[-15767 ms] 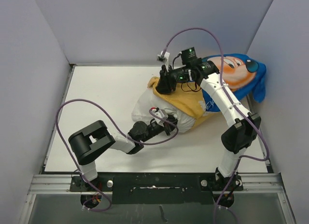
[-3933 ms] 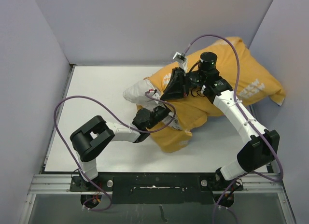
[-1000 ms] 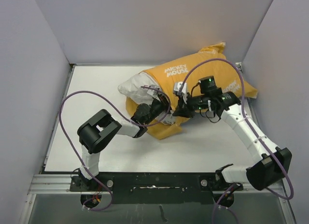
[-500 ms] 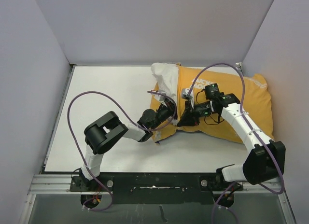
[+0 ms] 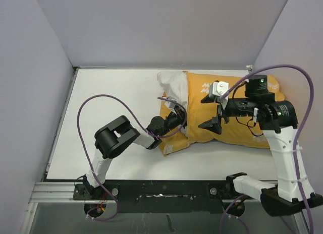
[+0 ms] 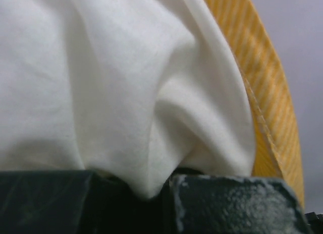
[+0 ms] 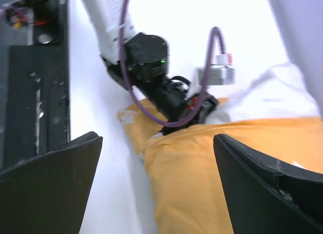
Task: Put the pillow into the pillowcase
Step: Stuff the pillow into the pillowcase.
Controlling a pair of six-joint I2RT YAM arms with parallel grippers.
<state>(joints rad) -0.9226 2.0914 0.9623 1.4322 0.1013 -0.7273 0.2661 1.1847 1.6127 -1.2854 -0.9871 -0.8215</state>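
cloth of the plump white pillow (image 6: pixel 101 82) is being pinched by the closed left gripper (image 6: pixel 149 191) — most of it is being enclosed by the mustard-yellow fabric pillowcase (image 5: pixel 237 132); nothing is being gripped by the wide-open right gripper (image 5: pixel 212 112).

The left pincer (image 6: pixel 151 196) pinches a fold of white pillow (image 6: pixel 101 82) beside the mustard-yellow pillowcase (image 6: pixel 265 108) edge.

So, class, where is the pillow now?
Top view, far right: the pillow is mostly inside the pillowcase, its white end poking out left, pinched by the left gripper.
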